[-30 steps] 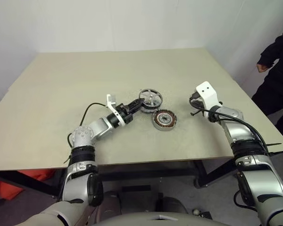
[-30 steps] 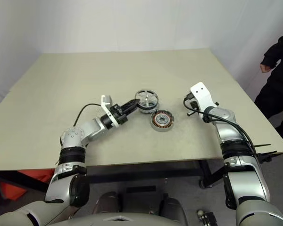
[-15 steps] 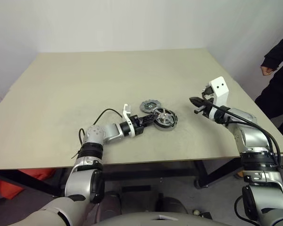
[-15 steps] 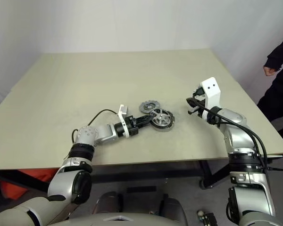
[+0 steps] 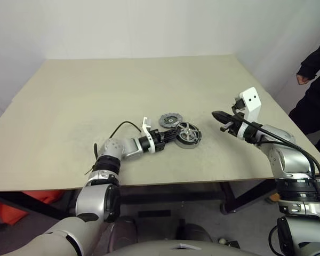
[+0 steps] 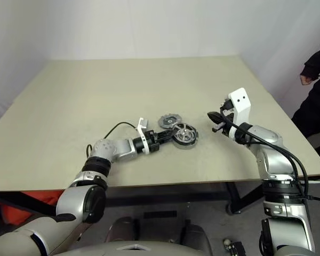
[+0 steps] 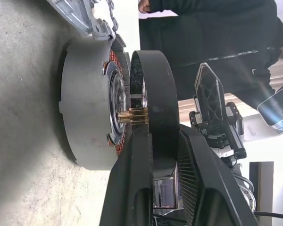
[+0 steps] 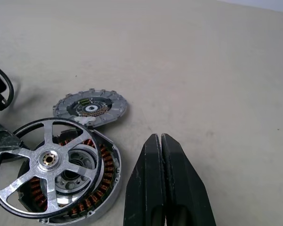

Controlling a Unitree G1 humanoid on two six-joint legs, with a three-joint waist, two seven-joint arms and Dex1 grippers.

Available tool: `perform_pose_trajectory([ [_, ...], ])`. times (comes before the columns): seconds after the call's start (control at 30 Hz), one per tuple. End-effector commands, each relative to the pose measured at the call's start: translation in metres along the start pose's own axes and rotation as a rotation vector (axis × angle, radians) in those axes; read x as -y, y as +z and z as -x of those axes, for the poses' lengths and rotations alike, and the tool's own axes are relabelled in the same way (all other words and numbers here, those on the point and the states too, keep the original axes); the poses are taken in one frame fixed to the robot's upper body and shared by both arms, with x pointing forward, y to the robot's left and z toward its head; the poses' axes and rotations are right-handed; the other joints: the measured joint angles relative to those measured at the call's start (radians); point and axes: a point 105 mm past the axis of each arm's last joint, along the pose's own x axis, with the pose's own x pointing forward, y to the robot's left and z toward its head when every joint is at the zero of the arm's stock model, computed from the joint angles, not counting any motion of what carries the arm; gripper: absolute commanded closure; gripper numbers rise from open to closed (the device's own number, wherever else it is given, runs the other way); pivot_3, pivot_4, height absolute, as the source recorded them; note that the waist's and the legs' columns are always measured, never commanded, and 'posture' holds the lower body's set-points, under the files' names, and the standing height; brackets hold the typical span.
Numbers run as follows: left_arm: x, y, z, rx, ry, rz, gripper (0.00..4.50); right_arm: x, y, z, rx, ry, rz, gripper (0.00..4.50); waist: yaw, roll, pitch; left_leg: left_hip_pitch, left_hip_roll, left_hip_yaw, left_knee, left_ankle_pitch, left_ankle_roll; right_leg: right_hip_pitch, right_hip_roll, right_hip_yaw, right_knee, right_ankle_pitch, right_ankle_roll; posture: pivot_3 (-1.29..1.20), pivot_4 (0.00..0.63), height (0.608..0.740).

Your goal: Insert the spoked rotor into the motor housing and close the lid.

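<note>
My right claw (image 8: 161, 155) rises before me with its two black fingers (image 8: 144, 188) pressed flat together, nothing between them, hanging over bare beige table (image 8: 217, 70). Beside it sits the motor housing (image 8: 92, 188), a silver-rimmed cup with copper-coloured windings ringing its hub. The spoked rotor (image 8: 46, 167), six silver spokes running from a brass-centred hub to a thin dark rim, sits tilted and off-centre over the housing's mouth, overhanging the side away from my claw and leaving the near windings uncovered. A black finger (image 8: 2, 141) of my other claw meets the rotor's rim there. Just beyond the housing, the grey notched lid (image 8: 90, 108) lies flat on the table, close to the housing's rim.
</note>
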Motion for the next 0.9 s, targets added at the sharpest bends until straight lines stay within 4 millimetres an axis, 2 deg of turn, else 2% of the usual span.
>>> perform_pose_trajectory([
  [0.03, 0.015, 0.005, -0.008, 0.002, -0.052, -0.034, 4.10, -0.002, 0.018, 0.001, 0.052, 0.004, 0.045, 4.50, 0.007, 0.000, 0.000, 0.000, 0.000, 0.000, 0.000, 0.000, 0.000, 0.000, 0.000, 0.000, 0.000, 0.000, 0.000, 0.00, 0.000, 0.740],
  [0.17, 0.024, 0.006, -0.013, -0.006, -0.093, -0.037, 4.10, -0.003, 0.017, -0.001, 0.049, 0.006, 0.047, 4.50, 0.011, 0.000, 0.000, 0.000, 0.000, 0.000, 0.000, 0.000, 0.000, 0.000, 0.000, 0.000, 0.000, 0.000, 0.000, 0.00, 0.000, 0.740],
  [0.37, 0.025, 0.007, -0.016, -0.009, -0.095, -0.042, 4.10, -0.004, 0.015, -0.001, 0.044, 0.004, 0.052, 4.50, 0.012, 0.000, 0.000, 0.000, 0.000, 0.000, 0.000, 0.000, -0.001, 0.000, -0.001, 0.000, -0.001, 0.000, 0.000, 0.00, 0.000, 0.740],
  [0.9, 0.015, 0.006, -0.027, -0.017, -0.033, -0.055, 4.10, -0.004, 0.014, -0.002, 0.044, -0.004, 0.061, 4.50, 0.015, 0.000, 0.000, -0.001, 0.000, 0.000, 0.000, 0.000, 0.000, 0.000, -0.001, 0.000, -0.001, 0.000, 0.000, 0.00, 0.000, 0.740],
])
